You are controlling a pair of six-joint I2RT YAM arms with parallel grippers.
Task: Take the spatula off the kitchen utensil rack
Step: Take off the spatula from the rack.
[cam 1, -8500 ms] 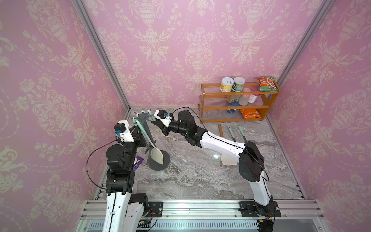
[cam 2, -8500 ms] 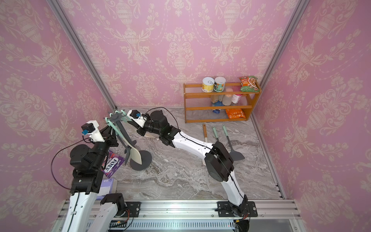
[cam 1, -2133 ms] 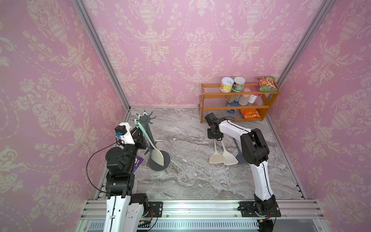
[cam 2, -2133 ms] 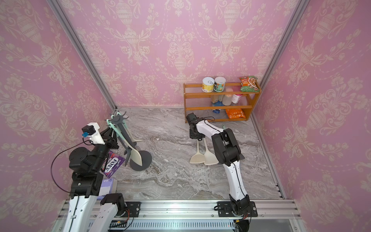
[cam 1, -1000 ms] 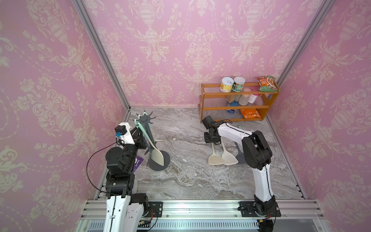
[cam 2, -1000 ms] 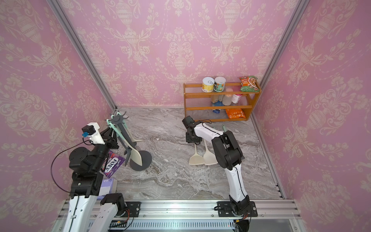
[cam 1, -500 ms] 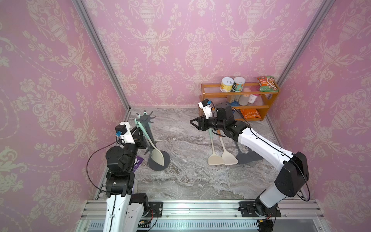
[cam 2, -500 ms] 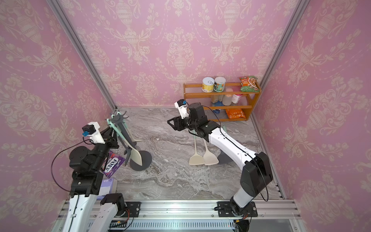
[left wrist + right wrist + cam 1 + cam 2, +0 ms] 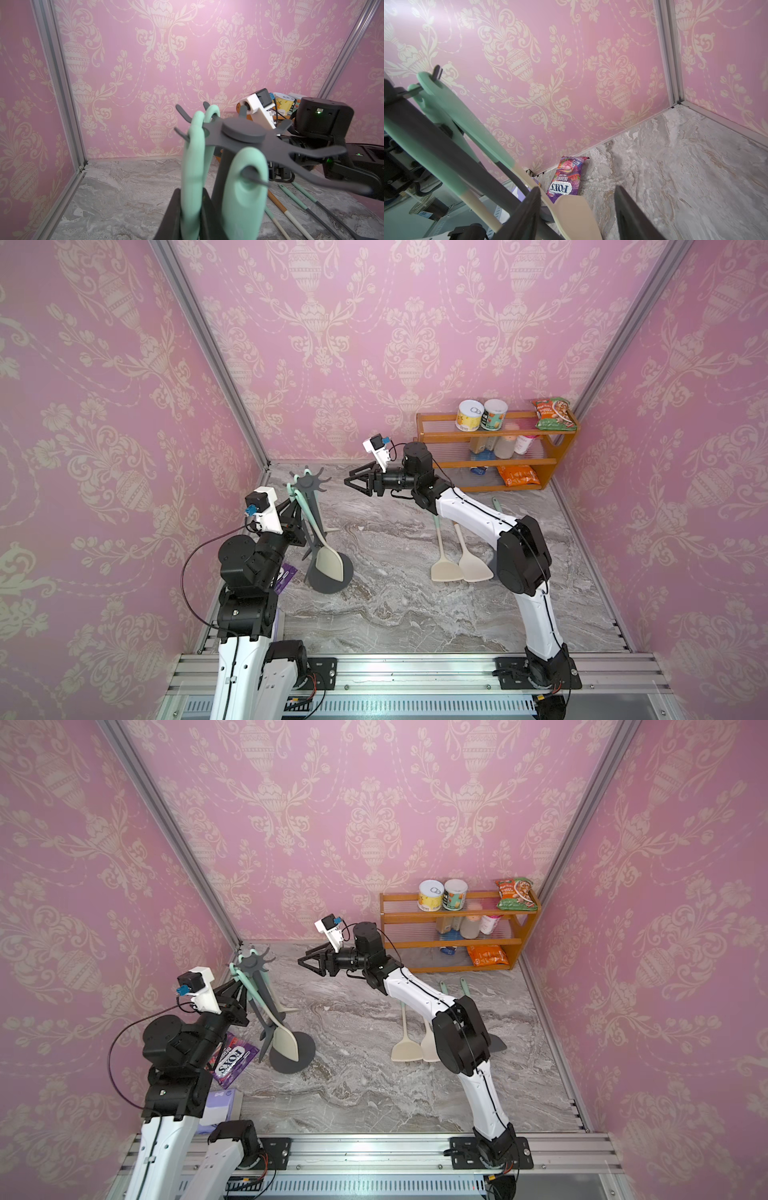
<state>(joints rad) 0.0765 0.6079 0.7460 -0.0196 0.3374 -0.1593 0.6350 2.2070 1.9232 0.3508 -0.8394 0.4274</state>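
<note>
Top views high, looking down; wrist views close (both catch rack (image 9: 243,132)).

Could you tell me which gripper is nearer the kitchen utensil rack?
Left. The left gripper is at the kitchen utensil rack, shut on a mint handle; the right gripper hovers apart, open.

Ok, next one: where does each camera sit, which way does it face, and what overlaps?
Top views: high over the front rail, looking down toward the back wall; right arm shows whole, left arm cut off at the bottom edge, with the dark grey star-crowned utensil rack.
Left wrist: behind the left gripper, shut on a mint-green utensil handle, facing across the rack's crown to the right arm.
Right wrist: behind the open right gripper, facing the rack's pole and a purple candy bag.
Shared: every view shows the rack and its hanging handles.
</note>
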